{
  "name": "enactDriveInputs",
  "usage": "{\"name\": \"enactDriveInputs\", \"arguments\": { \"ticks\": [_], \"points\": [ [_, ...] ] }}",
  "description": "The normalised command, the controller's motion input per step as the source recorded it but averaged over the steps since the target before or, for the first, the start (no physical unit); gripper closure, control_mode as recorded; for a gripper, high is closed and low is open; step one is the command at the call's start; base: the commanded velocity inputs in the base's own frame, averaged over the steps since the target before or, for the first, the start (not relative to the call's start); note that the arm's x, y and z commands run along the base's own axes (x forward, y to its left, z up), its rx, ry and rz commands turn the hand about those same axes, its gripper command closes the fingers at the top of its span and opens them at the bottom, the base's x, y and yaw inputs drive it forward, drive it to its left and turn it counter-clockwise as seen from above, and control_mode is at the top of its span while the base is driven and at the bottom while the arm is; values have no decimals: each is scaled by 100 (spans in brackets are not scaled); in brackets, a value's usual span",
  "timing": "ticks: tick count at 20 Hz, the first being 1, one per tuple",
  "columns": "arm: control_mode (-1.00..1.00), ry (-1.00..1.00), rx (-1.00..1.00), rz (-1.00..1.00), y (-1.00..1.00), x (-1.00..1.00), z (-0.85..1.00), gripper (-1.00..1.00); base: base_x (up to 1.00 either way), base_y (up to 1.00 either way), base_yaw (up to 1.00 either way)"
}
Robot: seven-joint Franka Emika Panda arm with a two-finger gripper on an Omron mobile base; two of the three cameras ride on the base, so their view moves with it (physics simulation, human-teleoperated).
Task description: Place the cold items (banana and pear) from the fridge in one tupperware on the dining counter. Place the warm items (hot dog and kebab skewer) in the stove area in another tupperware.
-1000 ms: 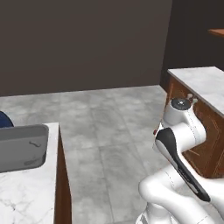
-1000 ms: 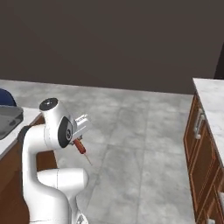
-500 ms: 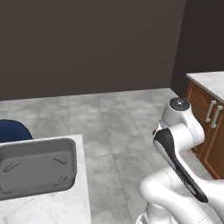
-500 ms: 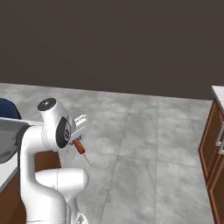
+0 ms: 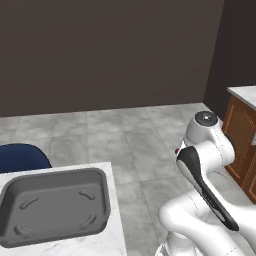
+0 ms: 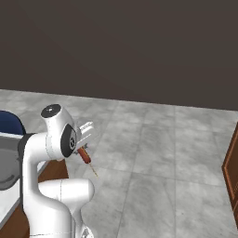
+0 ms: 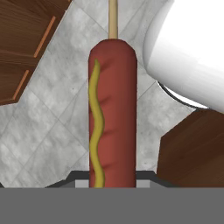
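Gripper (image 6: 82, 149) clamped on the hot dog (image 7: 113, 113), held off the counter over the floor, its long axis and stick running straight out from the jaws; the big dark tupperware (image 5: 55, 205) lies left of the arm on the marble counter (image 5: 107, 245)

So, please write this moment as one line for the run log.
hand: shut on hot dog | hot dog: carried above floor | another tupperware: empty, on dining counter
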Motion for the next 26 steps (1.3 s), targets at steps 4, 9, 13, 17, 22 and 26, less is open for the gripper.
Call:
{"name": "enactDriveInputs", "arguments": {
  "ticks": [4,9,13,17,22,26],
  "points": [
    [100,0,0,0,0,0,0,100,39,46,5],
    [100,0,0,0,0,0,0,100,27,45,3],
    [100,0,0,0,0,0,0,100,19,48,1],
    [-100,0,-4,3,54,7,27,100,0,0,0],
    [-100,0,-8,23,57,0,42,100,0,0,0],
    [-100,11,-7,37,59,1,37,100,0,0,0]
  ]
}}
